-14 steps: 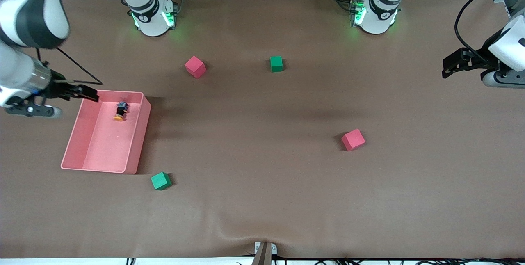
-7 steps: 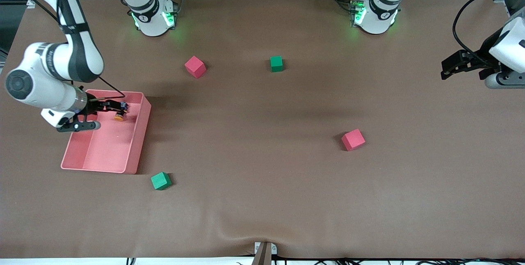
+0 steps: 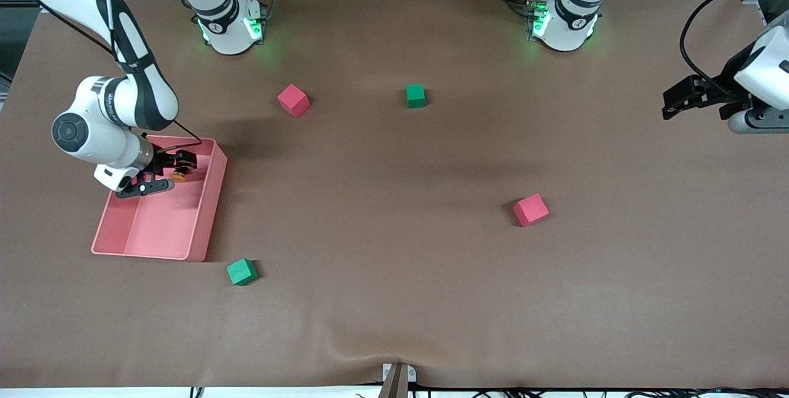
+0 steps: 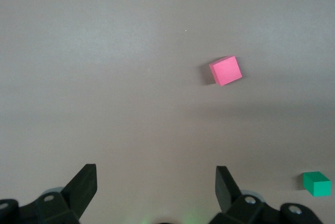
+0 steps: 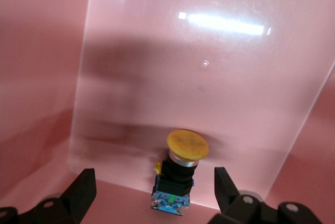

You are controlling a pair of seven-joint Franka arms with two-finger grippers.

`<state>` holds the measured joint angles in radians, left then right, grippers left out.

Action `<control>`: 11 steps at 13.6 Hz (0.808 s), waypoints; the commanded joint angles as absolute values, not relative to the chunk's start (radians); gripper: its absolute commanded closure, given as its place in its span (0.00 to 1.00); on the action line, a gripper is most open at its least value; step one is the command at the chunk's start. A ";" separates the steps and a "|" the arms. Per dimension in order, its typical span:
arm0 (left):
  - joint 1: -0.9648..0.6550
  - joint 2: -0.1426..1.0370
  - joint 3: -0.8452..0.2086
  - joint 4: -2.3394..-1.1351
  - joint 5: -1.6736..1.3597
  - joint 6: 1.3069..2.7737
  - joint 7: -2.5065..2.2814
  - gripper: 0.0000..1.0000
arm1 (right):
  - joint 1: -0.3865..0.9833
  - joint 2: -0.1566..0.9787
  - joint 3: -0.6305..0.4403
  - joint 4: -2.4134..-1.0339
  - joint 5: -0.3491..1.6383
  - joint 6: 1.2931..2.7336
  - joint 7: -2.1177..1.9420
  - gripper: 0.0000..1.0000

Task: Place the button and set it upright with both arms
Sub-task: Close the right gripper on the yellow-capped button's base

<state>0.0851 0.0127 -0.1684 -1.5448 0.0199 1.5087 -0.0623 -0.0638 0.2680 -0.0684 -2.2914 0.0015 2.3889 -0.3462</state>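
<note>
The button (image 5: 180,176) lies on its side on the floor of the pink tray (image 3: 132,241), near the tray's end farthest from the front camera, at the right arm's end of the table. The right gripper (image 3: 179,164) hangs low inside the tray with its fingers spread wide on either side of the button, clasping nothing. To take it cleanly, the fingers should probably sink a little lower and close across the dark body rather than the rounded cap, which looks likely to slip. The button shows a domed orange cap above a black housing with a bluish base. The left gripper (image 3: 678,99) waits, released and empty, over bare table at the left arm's end. Pink and green cubes lie scattered about the brown table (image 3: 394,262).
</note>
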 commanded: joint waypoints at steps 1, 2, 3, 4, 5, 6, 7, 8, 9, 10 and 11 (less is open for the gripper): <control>0.089 0.009 -0.176 -1.539 0.038 1.500 -0.077 0.00 | -0.112 0.299 -0.061 -2.299 -0.017 2.446 -0.425 0.00; 0.089 0.009 -0.176 -1.540 0.038 1.500 -0.075 0.00 | -0.115 0.313 -0.061 -2.309 -0.017 2.480 -0.433 0.00; 0.089 0.009 -0.176 -1.539 0.038 1.502 -0.075 0.00 | -0.114 0.321 -0.061 -2.321 -0.017 2.515 -0.433 0.00; 0.089 0.009 -0.176 -1.539 0.038 1.503 -0.075 0.00 | -0.114 0.325 -0.061 -2.338 -0.017 2.551 -0.433 0.00; 0.089 0.009 -0.175 -1.540 0.038 1.503 -0.075 0.00 | -0.112 0.333 -0.061 -2.347 -0.017 2.577 -0.433 0.00; 0.090 0.006 -0.175 -1.540 0.040 1.503 -0.074 0.00 | -0.112 0.340 -0.061 -2.347 -0.017 2.588 -0.433 0.00; 0.091 0.006 -0.175 -1.540 0.038 1.503 -0.071 0.00 | -0.110 0.347 -0.061 -2.347 -0.017 2.595 -0.433 0.00; 0.091 0.006 -0.175 -1.539 0.038 1.503 -0.069 0.00 | -0.110 0.348 -0.061 -2.347 -0.017 2.599 -0.433 0.00; 0.091 0.006 -0.175 -1.539 0.038 1.503 -0.068 0.00 | -0.110 0.348 -0.061 -2.347 -0.017 2.600 -0.433 0.00; 0.091 0.006 -0.175 -1.539 0.038 1.503 -0.066 0.00 | -0.110 0.351 -0.061 -2.345 -0.017 2.600 -0.433 0.00; 0.091 0.008 -0.175 -1.539 0.038 1.503 -0.066 0.00 | -0.110 0.351 -0.061 -2.345 -0.017 2.603 -0.431 0.00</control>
